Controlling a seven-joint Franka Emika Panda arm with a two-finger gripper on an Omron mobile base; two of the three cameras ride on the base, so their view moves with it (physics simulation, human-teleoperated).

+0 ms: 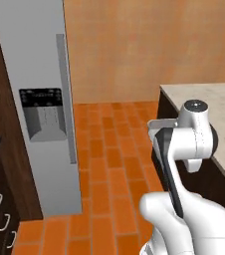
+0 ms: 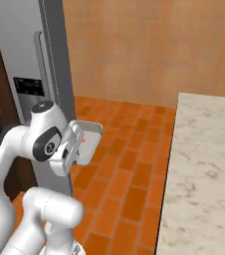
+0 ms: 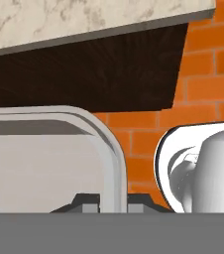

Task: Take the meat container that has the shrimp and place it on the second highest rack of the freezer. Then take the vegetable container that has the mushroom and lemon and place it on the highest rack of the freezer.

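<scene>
One shallow light-grey rectangular tray (image 2: 88, 141) sits clamped by its rim in my pincer (image 3: 113, 201); I see a small orange-red shrimp (image 2: 83, 140) inside.

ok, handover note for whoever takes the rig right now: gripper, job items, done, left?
Gripper: shut on the rim of the shallow light-grey rounded tray, held in the air over the orange brick floor.
A small orange-red speck in the tray is likely the shrimp.
Tall light-grey freezer with dark dispenser panel: door closed.
Done: tray picked up.
Left: open freezer, shelve this tray, then the vegetable container.
</scene>
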